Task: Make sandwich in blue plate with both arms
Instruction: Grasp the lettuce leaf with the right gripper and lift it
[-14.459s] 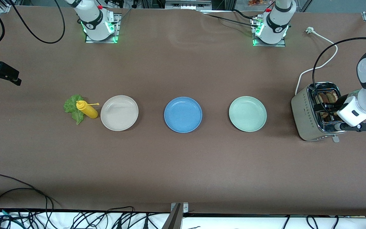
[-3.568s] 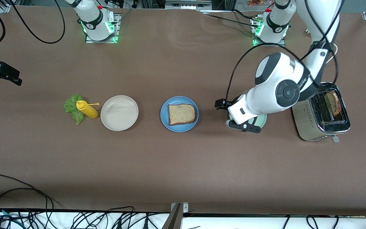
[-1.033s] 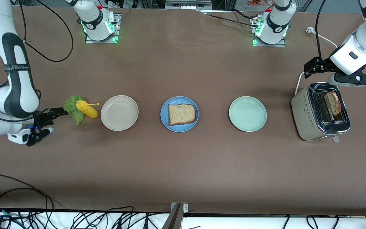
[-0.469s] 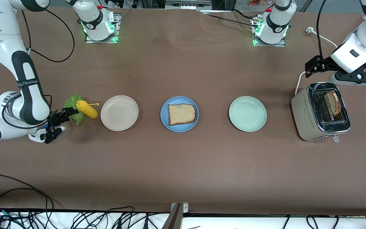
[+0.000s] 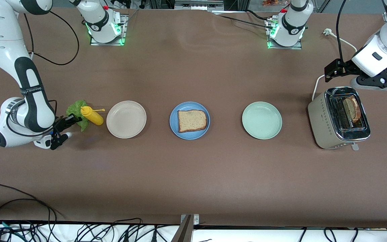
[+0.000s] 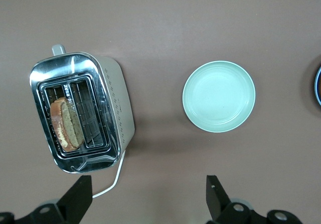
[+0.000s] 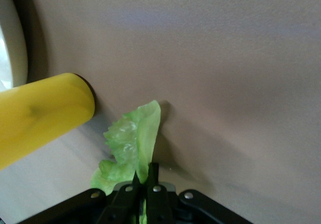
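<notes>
We have our right tool point(image 5: 68, 121) pinched shut on the lettuce leaf point(image 7: 131, 146) beside the yellow bottle point(image 5: 92, 115), with the blue plate point(image 5: 173, 124) (one toast slice point(image 5: 192, 120) on it) lying in the middle of the tabletop, while our left tool point(image 6: 145, 196) waits open over the toaster point(image 5: 319, 116).

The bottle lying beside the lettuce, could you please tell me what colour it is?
Yellow; the bottle shows best in the front view, beside the lettuce.

A round, shallow mid-blue plate point(image 5: 189, 120) sits mid-table with one square brown wholegrain toast slice point(image 5: 192, 120) lying flat on it. A second toast slice point(image 5: 351, 109) stands upright at the left arm's end. A ruffled green lettuce leaf point(image 5: 76, 113) lies toward the right arm's end.
</notes>
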`<control>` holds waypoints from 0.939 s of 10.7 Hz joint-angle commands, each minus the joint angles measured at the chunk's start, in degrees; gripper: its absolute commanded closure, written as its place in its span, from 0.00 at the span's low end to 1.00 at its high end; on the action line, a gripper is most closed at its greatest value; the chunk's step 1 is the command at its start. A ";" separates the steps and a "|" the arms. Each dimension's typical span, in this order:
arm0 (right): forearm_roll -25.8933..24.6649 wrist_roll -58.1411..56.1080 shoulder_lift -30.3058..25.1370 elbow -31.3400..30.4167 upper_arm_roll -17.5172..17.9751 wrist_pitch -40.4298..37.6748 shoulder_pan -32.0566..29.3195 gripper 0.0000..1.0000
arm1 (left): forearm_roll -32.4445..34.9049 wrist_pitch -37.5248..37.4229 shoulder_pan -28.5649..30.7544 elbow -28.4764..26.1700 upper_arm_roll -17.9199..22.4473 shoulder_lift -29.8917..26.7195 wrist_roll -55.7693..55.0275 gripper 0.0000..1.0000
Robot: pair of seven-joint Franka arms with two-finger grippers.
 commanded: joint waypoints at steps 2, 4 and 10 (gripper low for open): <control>-0.14 -0.15 -0.97 4.21 0.20 -5.47 -0.55 1.00 | 1.20 0.07 0.67 0.28 0.09 -0.36 1.19 0.00; -3.29 0.99 -1.49 9.75 0.11 -13.30 -0.55 1.00 | 1.20 0.07 0.67 0.37 0.09 -0.36 1.19 0.00; -6.65 13.00 -2.64 29.79 0.90 -41.43 1.03 1.00 | 1.20 -0.02 0.67 1.16 0.09 0.17 1.19 0.00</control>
